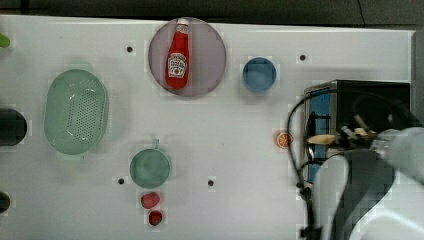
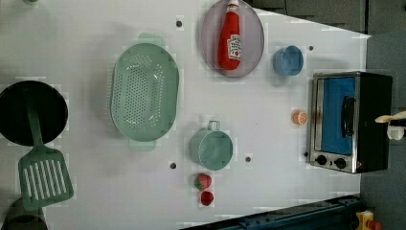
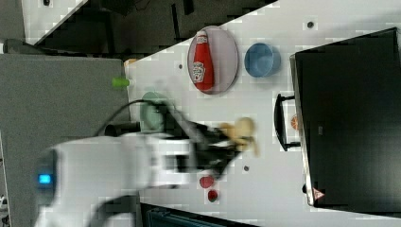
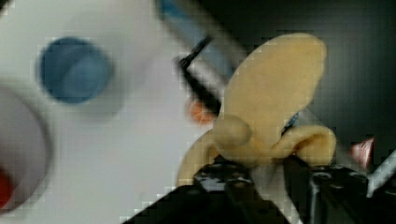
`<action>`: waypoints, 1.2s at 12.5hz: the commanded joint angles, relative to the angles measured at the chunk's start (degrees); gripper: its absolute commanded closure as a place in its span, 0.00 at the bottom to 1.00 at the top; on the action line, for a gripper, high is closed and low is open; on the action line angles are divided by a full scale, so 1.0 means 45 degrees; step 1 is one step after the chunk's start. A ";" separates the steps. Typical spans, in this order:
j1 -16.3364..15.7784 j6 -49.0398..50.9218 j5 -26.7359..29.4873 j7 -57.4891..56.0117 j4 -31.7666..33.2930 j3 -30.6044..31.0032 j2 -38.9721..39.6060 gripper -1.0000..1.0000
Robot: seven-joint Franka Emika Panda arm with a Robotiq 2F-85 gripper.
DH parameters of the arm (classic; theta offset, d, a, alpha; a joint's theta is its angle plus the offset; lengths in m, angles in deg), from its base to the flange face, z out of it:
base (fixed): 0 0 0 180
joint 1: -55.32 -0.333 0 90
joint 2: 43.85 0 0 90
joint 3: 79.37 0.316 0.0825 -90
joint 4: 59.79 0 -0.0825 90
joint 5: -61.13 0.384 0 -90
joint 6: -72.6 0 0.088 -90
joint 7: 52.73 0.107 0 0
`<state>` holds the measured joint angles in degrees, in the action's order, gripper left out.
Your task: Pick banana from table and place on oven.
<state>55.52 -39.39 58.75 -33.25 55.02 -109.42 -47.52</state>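
The pale yellow banana (image 4: 271, 107) is partly peeled and sits between my gripper's (image 4: 266, 170) fingers, which are shut on its lower part. In the top view the banana (image 1: 322, 138) hangs above the front edge of the oven (image 1: 370, 95), with the gripper (image 1: 350, 134) just behind it over the black top. The left view has the banana's tip (image 2: 390, 118) poking in over the oven (image 2: 371, 120) from the left view's right edge. In the right view the banana (image 3: 239, 130) and gripper (image 3: 227, 142) appear in front of the oven (image 3: 350, 118), raised off the white table (image 1: 225, 110).
An orange slice (image 1: 283, 139) lies on the table before the oven door. A blue bowl (image 1: 259, 74), a plate with a ketchup bottle (image 1: 177, 56), a green colander (image 1: 76, 111), a green pot (image 1: 149, 167) and two strawberries (image 1: 150, 200) stand further off.
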 commanded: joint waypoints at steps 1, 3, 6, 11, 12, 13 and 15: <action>0.0141 -0.1822 0.0144 -0.4104 -0.0278 -0.0963 0.1030 0.75; 0.0153 -0.2867 0.0148 -0.5642 -0.0300 -0.1590 0.1979 0.75; 0.0174 -0.3330 0.0214 -0.6608 -0.0312 -0.2068 0.2957 0.75; 0.0195 -0.3370 0.0214 -0.6673 -0.0313 -0.2091 0.3123 0.29; 0.0189 -0.3417 0.0215 -0.6669 -0.0332 -0.2076 0.3120 0.18; 0.0156 -0.3417 0.0208 -0.6672 -0.0455 -0.2042 0.3097 0.07; 0.0050 -0.3268 0.0185 -0.6676 -0.0929 -0.2027 0.2952 0.00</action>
<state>57.58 -54.59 59.70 -61.64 54.30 -118.15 -32.61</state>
